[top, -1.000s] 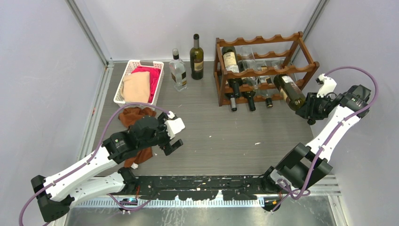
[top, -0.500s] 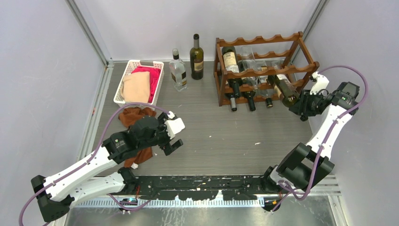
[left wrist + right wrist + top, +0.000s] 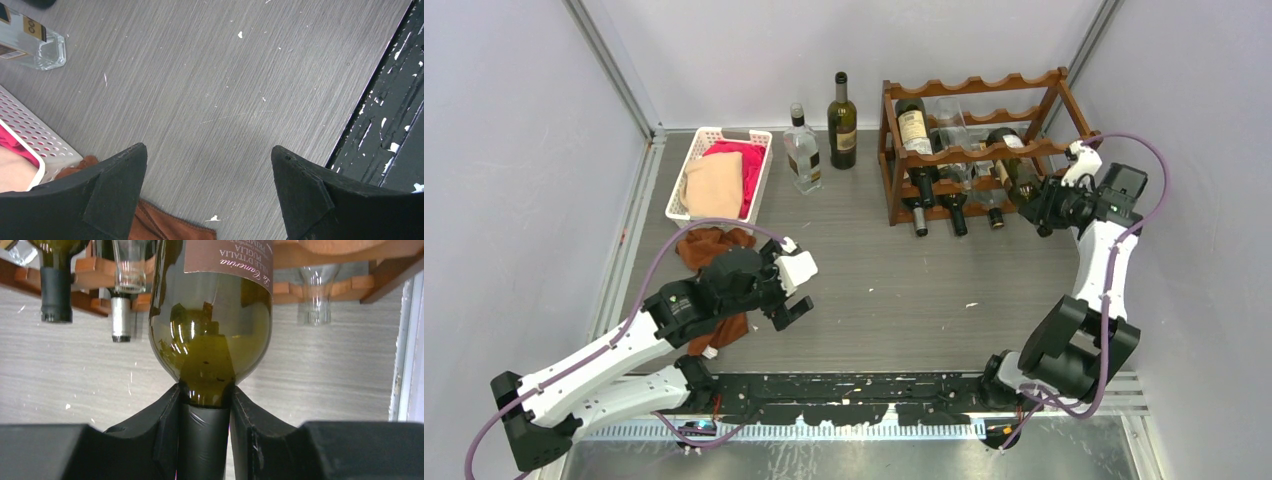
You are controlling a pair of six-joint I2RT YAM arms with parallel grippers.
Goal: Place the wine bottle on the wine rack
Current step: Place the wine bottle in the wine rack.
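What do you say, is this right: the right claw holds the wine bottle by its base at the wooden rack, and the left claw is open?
Not quite. The right claw holds the wine bottle by its neck, not its base; the right wrist view shows it. The rest stands: the bottle is at the rack, and the left claw is open.

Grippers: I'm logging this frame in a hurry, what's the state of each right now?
Left gripper: open, holding nothing.
Right gripper: closed on the neck of the dark green glass wine bottle.
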